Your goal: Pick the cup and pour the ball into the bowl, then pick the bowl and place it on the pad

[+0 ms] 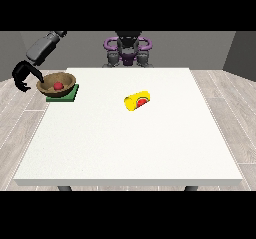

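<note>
At far left, w/ bowl (56, 82) (red ball (58, 85) inside) sitting on green pad (63, 95) and yellow cup (137, 101) tipped over mid-table, hand at the view's left (22, 76), fingers curled but holding nothing, should retract straight outward w/o nudging rim.

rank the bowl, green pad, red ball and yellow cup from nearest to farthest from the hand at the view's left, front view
From the hand:
1. Wooden bowl, beside it.
2. Red ball, inside the bowl.
3. Green pad, under the bowl.
4. Yellow cup, on its side mid-table.
</note>
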Tool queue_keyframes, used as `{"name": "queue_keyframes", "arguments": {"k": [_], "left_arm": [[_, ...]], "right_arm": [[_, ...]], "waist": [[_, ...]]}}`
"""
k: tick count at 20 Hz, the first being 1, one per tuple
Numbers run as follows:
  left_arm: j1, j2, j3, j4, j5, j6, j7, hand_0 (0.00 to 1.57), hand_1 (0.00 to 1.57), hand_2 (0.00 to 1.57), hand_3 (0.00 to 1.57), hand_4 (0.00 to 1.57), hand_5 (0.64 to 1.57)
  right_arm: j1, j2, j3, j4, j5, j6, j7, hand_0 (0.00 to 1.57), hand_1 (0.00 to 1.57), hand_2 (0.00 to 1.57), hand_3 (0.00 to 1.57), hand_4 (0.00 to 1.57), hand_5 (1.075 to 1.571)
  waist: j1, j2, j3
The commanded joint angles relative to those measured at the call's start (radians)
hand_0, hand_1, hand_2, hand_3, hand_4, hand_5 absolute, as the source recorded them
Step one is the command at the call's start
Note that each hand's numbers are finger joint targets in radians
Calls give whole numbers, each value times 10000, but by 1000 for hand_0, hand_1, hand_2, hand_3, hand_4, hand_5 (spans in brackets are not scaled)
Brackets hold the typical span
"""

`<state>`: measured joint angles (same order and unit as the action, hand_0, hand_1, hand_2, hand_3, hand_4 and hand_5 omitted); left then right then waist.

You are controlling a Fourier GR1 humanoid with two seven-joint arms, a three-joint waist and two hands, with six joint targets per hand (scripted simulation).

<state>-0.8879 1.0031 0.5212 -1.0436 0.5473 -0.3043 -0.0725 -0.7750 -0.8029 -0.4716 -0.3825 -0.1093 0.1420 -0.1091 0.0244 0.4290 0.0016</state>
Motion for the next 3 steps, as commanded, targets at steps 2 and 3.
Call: {"name": "queue_keyframes", "arguments": {"k": [2, 3], "left_arm": [[167, -254, -235, 113, -154, 280, 75, 0, 0, 0, 0, 0, 1515], [186, -112, -179, 327, -79, -74, -37, 0, 0, 0, 0, 0, 1515]], "right_arm": [[-628, -687, -92, -95, -234, 628, 966, 200, 200, 300, 446, 0, 1476], [-778, -752, -110, -157, -298, 729, 1118, 134, 134, 280, 375, 0, 1467]], "waist": [[-280, -536, -11], [-88, -421, -14]]}}
